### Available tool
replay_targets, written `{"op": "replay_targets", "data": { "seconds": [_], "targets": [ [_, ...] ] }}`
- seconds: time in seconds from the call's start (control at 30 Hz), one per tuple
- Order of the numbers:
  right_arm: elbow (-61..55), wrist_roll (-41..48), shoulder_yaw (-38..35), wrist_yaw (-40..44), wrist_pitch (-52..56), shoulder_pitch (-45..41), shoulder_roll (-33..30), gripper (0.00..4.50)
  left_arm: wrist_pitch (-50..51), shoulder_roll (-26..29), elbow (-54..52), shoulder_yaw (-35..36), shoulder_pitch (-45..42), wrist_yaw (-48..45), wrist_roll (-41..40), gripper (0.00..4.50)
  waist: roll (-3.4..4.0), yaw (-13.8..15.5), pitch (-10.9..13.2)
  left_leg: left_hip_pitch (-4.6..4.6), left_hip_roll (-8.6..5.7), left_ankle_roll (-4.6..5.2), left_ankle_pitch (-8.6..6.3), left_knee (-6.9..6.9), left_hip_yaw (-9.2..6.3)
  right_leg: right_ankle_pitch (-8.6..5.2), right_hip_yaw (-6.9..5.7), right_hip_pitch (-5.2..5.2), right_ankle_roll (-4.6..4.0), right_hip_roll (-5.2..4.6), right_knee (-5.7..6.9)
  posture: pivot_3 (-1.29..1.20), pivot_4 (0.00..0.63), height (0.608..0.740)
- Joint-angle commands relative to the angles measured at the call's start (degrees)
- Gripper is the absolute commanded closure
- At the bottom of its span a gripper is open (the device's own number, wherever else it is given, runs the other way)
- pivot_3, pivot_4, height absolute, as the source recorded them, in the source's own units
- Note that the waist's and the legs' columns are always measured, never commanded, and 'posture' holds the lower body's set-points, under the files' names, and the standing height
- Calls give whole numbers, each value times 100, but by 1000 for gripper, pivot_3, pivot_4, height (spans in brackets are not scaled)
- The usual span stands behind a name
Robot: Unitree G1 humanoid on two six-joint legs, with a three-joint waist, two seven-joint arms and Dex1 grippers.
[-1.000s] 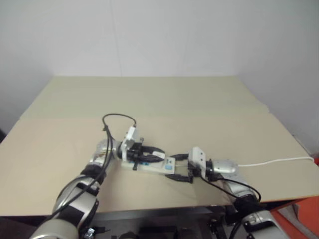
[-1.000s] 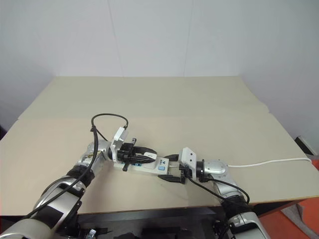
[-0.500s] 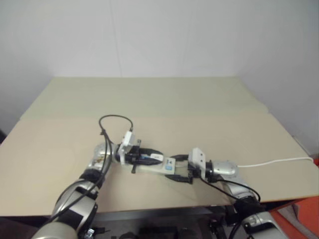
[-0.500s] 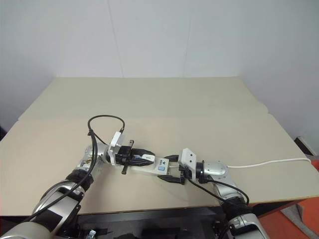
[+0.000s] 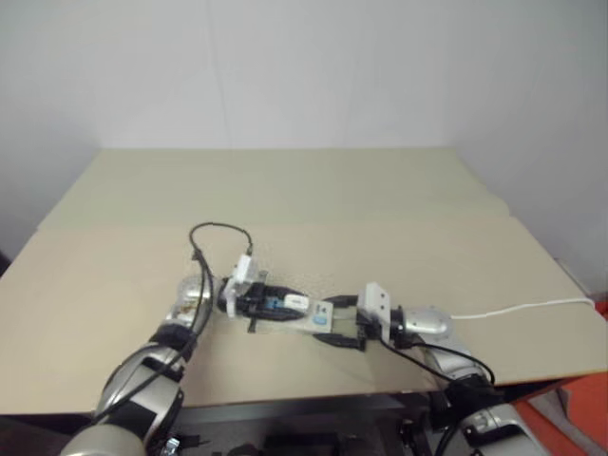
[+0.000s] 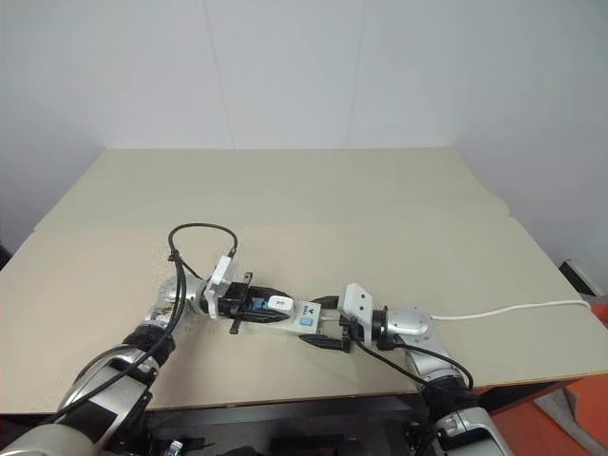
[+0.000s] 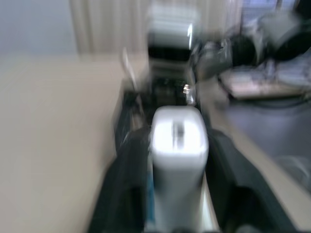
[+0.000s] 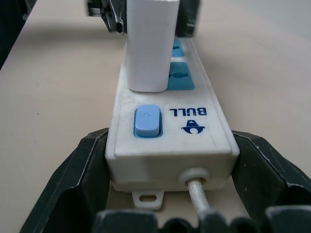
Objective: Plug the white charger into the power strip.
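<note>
Since a second ago our left gripper has sunk toward the table and its black fingers, which were clamped on the white charger, now stand a little apart from it on either side. We see a thin gap at each flank of the charger in the left wrist view (blurred, so we cannot say whether a pad still brushes it). The charger stands upright on the power strip, seated over the socket face nearest the switch end, with a blue socket showing just beside it.

Our right gripper has not shifted. Its two fingers bracket the switch end of the strip, one along each long edge, holding it flat on the table. The blue switch sits between them, and the thin white cord runs back from that end, past our right wrist toward the table's right edge.

A black cable loops up over our left wrist.
</note>
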Motion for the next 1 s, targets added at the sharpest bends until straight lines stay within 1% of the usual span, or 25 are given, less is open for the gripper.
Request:
{"op": "replay_targets", "data": {
  "seconds": [0.03,0.13,0.17,0.3,0.4,0.47,0.53,0.57,0.6,0.77,0.83,0.93,1.0],
  "targets": [
    [-170,-51,76,39,-63,39,-18,1084,36,-73,313,5,193,-12,196,1245,10,7,-6,1,-1,0,0,-4,1,0,0,0,0,-1,-2,0,150,740],
    [-156,-54,78,36,-63,28,-18,1084,-32,-95,287,53,163,-12,230,244,11,11,-7,1,-2,0,0,-5,2,0,-1,-1,0,-1,-1,0,150,740],
    [-148,-56,80,35,-63,20,-15,1084,-28,-104,265,76,150,-12,214,17,11,11,-7,1,-2,0,0,-5,2,0,0,-1,0,-2,-1,0,150,740],
    [-119,-63,84,26,-77,-5,2,1084,152,-32,28,92,92,-12,59,17,11,9,-6,-1,-3,0,0,-5,2,0,-1,-3,0,-3,-1,0,150,740],
    [-110,-52,81,42,-71,-18,4,1084,266,158,-242,58,1,-12,-1,17,10,3,-5,-6,-2,0,0,-6,2,0,0,-8,0,-2,-1,0,150,740],
    [-116,-39,58,20,-49,-33,7,1084,231,282,-391,180,-73,-12,15,17,8,-3,-2,-14,-2,0,0,-6,1,0,0,-16,0,-1,0,0,150,740],
    [-92,-14,20,2,32,-90,2,1084,556,658,-770,228,-126,-12,-312,17,-3,-13,14,-23,-1,0,0,-6,1,0,0,-27,0,1,1,0,150,740],
    [-84,10,9,24,71,-114,-5,334,671,848,-938,227,-127,-12,-459,0,-9,-13,21,-30,2,0,0,-6,0,0,0,-36,-1,3,3,0,150,740],
    [-78,29,5,50,99,-128,-10,59,744,972,-1049,212,-120,-12,-557,0,-15,-9,30,-35,6,0,1,-6,-3,0,0,-40,-1,7,3,0,150,740],
    [-158,77,-65,25,36,-124,-51,23,840,1402,-1219,472,-72,-12,-757,0,-16,43,41,-51,6,-1,1,-7,-4,-1,-5,-53,-1,-2,0,0,150,740],
    [-242,-40,-156,-238,-167,-76,-83,23,814,1599,-1299,612,6,-12,-748,0,-22,50,48,-53,5,-1,1,-6,3,-1,-7,-54,-1,-4,1,0,150,740],
    [-644,91,-325,-148,-148,59,-426,23,731,1901,-1526,804,234,-12,-706,0,-17,55,62,-59,5,-2,1,-7,5,-1,-7,-64,-2,-3,3,0,150,740],
    [-996,241,-578,-16,-92,197,-868,23,849,2233,-1817,1021,537,-12,-828,0,-15,68,64,-102,5,-4,3,-3,5,-1,-4,-114,-2,-6,12,0,150,740]
  ]
}}
